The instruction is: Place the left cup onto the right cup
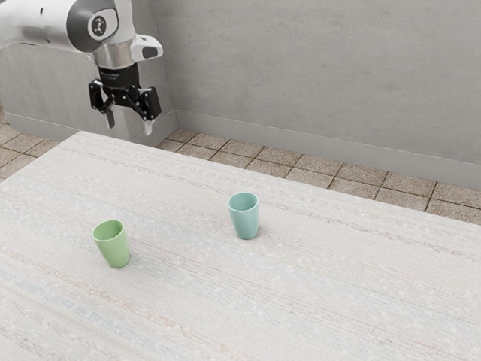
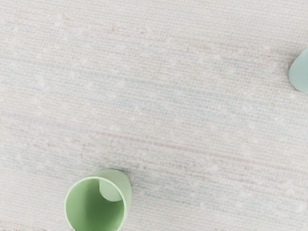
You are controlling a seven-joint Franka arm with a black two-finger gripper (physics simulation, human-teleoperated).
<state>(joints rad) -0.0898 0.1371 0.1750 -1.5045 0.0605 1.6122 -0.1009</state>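
In the wrist view the pale teal plastic cup (image 2: 301,72) is cut off by the frame edge, leaving just a sliver of its side, and the light green plastic cup (image 2: 98,202) loses part of its rim the same way. In the exterior view the black two-finger gripper (image 1: 129,120) hangs at upper left, fingers spread and empty. The green cup stands upright on the pale grained table (image 1: 338,301) at lower left, well below the gripper. The teal cup stands upright near centre, well apart from it.

Wrist view: the teal cup (image 2: 301,72) is cropped to a sliver by the frame's edge, the green cup (image 2: 97,203) clipped at its rim. Exterior view: the arm (image 1: 45,26) is cut off at upper left.
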